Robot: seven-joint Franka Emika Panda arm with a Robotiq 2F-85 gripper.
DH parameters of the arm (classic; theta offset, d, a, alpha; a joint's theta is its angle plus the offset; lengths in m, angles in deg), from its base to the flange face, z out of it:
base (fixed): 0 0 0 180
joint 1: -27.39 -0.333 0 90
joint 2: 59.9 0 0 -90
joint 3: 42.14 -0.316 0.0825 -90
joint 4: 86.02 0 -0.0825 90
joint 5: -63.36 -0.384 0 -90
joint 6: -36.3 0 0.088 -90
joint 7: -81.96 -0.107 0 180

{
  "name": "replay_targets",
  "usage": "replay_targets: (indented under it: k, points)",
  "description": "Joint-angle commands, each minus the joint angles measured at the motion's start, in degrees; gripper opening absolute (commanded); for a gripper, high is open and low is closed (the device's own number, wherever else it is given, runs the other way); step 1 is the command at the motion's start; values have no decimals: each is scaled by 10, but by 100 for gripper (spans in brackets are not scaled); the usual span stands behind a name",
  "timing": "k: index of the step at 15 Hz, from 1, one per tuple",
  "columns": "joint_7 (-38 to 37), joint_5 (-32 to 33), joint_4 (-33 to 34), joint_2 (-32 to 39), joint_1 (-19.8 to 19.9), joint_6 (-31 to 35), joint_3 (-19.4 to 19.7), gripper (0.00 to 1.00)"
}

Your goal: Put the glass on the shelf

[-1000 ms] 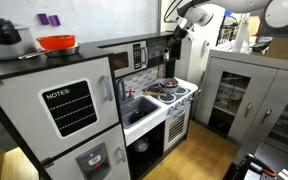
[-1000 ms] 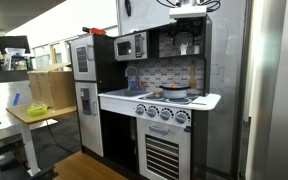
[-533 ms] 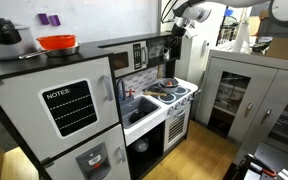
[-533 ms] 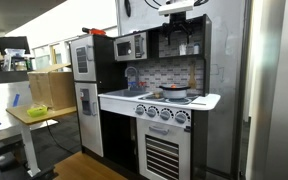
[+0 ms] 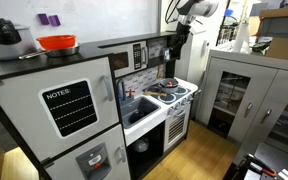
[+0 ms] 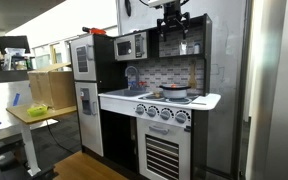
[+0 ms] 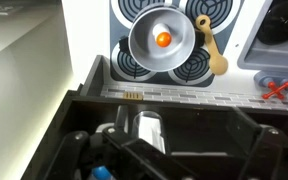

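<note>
The shelf is the dark floor of the open compartment in the toy kitchen's hutch (image 5: 134, 42) (image 6: 144, 30), joined to a small silver microwave (image 6: 131, 46). In the wrist view it fills the lower half as a dark surface (image 7: 209, 125). A clear glass (image 7: 147, 131) stands on it, close to the left finger. My gripper (image 7: 174, 150) (image 6: 171, 18) (image 5: 177, 35) hovers just above the shelf with its fingers spread wide. The glass lies between them, not squeezed. I can make out the glass in the second exterior view.
Below the shelf is the toy stove with a silver pan holding an orange ball (image 7: 162, 40) and a wooden spoon (image 7: 216, 60). A red bowl (image 5: 56, 43) and a kettle (image 5: 4, 33) sit on the toy fridge. A tall grey glass-door cabinet (image 5: 246, 90) stands nearby.
My gripper has moved sideways along the hutch top, towards the microwave end, and has stayed at about the same height.
</note>
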Motion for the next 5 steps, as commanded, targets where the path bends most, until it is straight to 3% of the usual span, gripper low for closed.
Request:
replay_targets:
  k: [1, 5]
  points:
    - [-50, 45, -75, -68, -2, -25, -7, 100]
    - [-90, 67, -146, -138, -12, -49, -8, 100]
